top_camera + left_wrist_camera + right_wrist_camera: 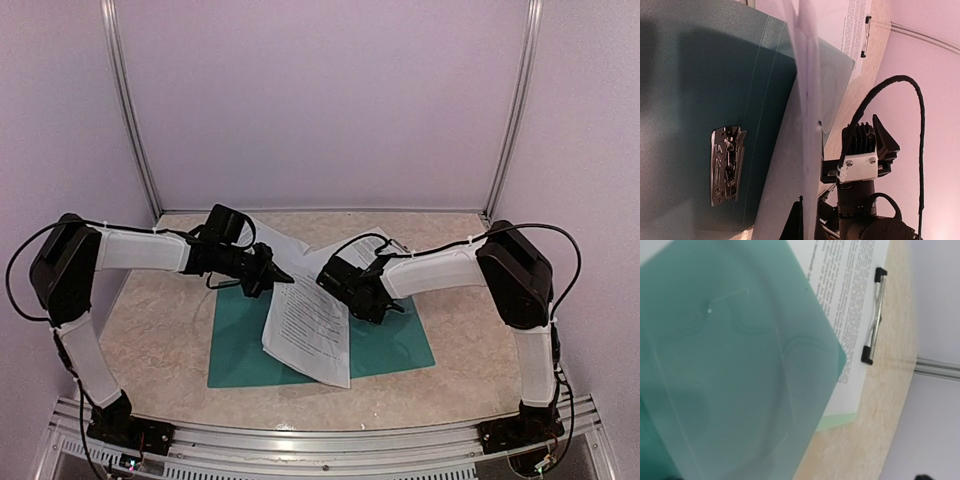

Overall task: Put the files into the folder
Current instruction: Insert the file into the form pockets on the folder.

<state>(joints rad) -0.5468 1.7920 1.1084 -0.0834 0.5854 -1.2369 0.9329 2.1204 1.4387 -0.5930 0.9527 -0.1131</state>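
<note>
The dark teal folder (pixel 240 355) lies open on the table, its silver clip (pixel 726 165) showing on the inner leaf. A white printed sheet of the files (pixel 310 330) lies slanted over the folder's middle. My left gripper (pixel 283 276) is shut on the sheet's far edge, which runs edge-on between the fingers in the left wrist view (pixel 807 220). My right gripper (pixel 385 308) is low over the folder's right leaf beside the sheet. In the right wrist view the teal leaf (pixel 740 370) fills the left of the frame and the fingertips just show at the bottom edge.
A pale mint clipboard (pixel 837 421) holding printed paper (pixel 850 285) under a black clip (pixel 872 315) lies behind the folder at the back right, also seen from above (pixel 375 243). Purple walls close in the table on three sides.
</note>
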